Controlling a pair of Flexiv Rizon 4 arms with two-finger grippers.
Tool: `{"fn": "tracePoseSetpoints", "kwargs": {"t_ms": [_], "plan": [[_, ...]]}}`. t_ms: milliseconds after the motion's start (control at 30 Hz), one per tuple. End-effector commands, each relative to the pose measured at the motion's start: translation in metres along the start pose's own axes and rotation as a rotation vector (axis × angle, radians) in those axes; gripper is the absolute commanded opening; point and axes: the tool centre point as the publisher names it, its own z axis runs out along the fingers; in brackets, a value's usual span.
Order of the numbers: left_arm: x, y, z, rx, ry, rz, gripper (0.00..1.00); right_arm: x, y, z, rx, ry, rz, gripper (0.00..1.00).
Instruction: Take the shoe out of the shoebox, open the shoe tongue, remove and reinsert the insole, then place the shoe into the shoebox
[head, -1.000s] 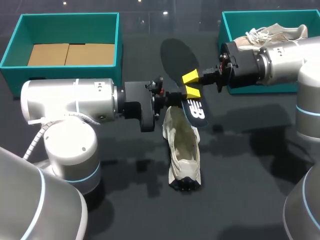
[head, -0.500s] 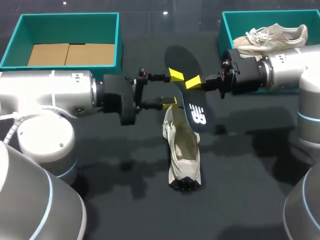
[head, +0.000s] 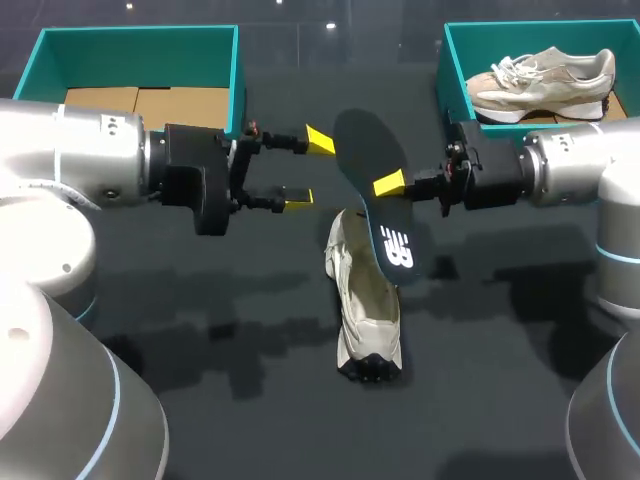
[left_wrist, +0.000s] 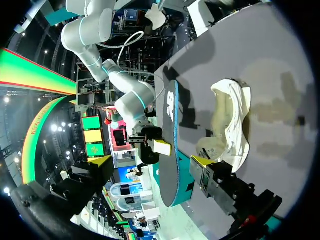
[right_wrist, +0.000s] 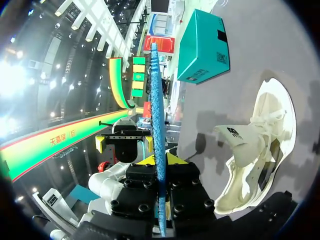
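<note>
The right end effector (head: 389, 185) is clamped on the flat black foam insole (head: 366, 140), holding it above the dark table (head: 500, 380). At the insole's 6 o'clock, the cream mesh sneaker (head: 366, 300) lies on the table. At its 9 o'clock, the left end effector (head: 309, 170) hangs with its fingers apart, holding nothing.

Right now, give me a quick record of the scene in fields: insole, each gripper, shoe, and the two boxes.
insole: out of the shoe, held in the air above it
right gripper: shut on the insole
left gripper: fingers open, beside the insole, holding nothing
shoe: lying on the table between the boxes
left shoebox: cardboard inside, no shoe
right shoebox: holds a second shoe
</note>
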Motion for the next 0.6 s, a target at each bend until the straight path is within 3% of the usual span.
{"fn": "tracePoseSetpoints", "kwargs": {"t_ms": [33,133,233,333,367,600], "plan": [[0.000,-0.002,-0.003,-0.002,0.003,0.001,1.00,0.000,0.000,0.001,0.001,0.000,0.000,0.00],[-0.010,0.011,-0.005,-0.011,0.027,-0.020,1.00,0.000,0.000,0.001,0.001,0.000,0.000,0.00],[-0.024,0.033,-0.008,-0.033,0.125,-0.078,1.00,0.000,0.000,0.001,0.001,0.000,0.000,0.00],[-0.041,0.061,-0.012,0.031,0.335,-0.053,1.00,0.000,0.000,0.001,0.001,0.000,0.000,0.00],[-0.049,0.070,-0.013,0.030,0.473,-0.029,1.00,0.000,0.000,0.001,0.001,0.000,0.000,0.00],[-0.049,0.070,-0.013,0.030,0.473,-0.029,1.00,0.000,0.000,0.001,0.001,0.000,0.000,0.00]]}}
